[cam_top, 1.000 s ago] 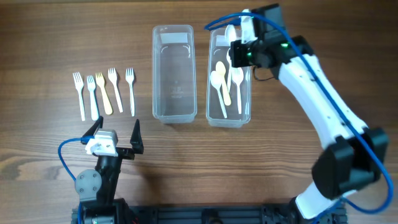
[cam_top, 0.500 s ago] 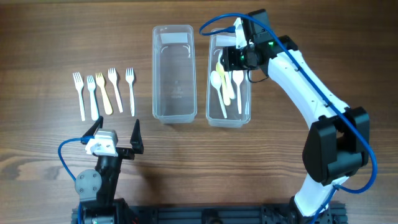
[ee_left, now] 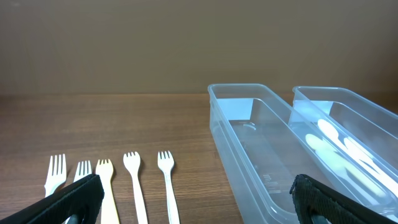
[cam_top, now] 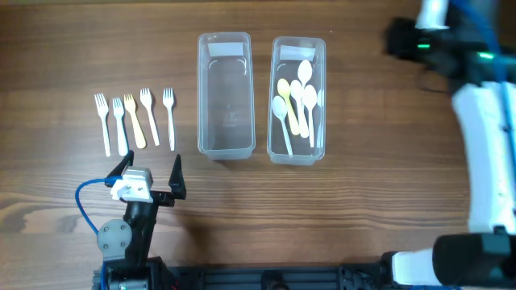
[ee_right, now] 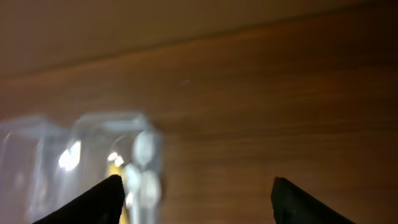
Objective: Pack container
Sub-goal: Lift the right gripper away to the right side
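Observation:
Two clear plastic containers stand side by side. The left container [cam_top: 226, 105] [ee_left: 249, 118] is empty. The right container [cam_top: 275, 97] [ee_left: 367, 102] holds several white and yellow spoons [cam_top: 297, 101] [ee_right: 144, 168]. Several forks [cam_top: 134, 121] [ee_left: 132, 180] lie in a row on the table to the left. My left gripper [cam_top: 150, 172] [ee_left: 196, 193] rests open near the front edge, below the forks, with nothing in it. My right gripper [cam_top: 397, 37] [ee_right: 196, 183] is open and empty, up at the far right, well away from the spoon container.
The wooden table [cam_top: 379, 177] carries nothing else. A blue cable [cam_top: 85, 201] loops beside the left gripper's wrist. The right arm [cam_top: 484, 137] runs down the right edge of the overhead view.
My right gripper opened over the right container, left a spoon lying in it, then swung away up to the far right. The left arm has not moved.

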{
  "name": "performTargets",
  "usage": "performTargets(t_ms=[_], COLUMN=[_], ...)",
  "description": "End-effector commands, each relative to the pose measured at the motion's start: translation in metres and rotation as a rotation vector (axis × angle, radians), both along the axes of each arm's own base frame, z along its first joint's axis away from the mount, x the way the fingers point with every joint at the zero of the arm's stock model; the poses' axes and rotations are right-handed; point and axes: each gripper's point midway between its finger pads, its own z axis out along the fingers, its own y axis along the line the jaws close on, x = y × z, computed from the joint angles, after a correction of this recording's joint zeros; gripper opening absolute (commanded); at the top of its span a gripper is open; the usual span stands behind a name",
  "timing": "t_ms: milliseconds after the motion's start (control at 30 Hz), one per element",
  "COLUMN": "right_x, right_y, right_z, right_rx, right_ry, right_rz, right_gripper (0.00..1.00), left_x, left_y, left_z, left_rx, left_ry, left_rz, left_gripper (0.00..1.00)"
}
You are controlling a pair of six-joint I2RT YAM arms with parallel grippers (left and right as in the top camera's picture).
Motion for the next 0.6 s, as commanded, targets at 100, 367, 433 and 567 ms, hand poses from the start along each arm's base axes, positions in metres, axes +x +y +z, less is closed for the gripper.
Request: performTargets(t_ms=[100, 367, 433, 567], right_x=[-0.016, -0.016, -0.016, -0.016], right_y=[-0.067, -0.070, -0.070, -0.070], right_z=[-0.007, -0.006, -0.006, -0.006], right_rx=[-0.065, -0.066, -0.066, -0.066], right_ry=[0.046, 0.043, 0.043, 0.043], right_rz=[-0.079, -0.086, -0.086, -0.087], right_gripper=[0.96, 1.00, 1.00, 1.00], left_x=[0.000, 0.000, 0.000, 0.000], left_y=[-0.001, -0.001, -0.001, -0.001], left_z=[-0.003, -0.003, -0.003, -0.003], left_rx=[0.022, 0.022, 0.023, 0.022], left_ry=[-0.002, -0.002, -0.002, -0.002], left_rz=[-0.004, -0.004, -0.004, -0.004], left_gripper=[1.00, 1.00, 1.00, 1.00])
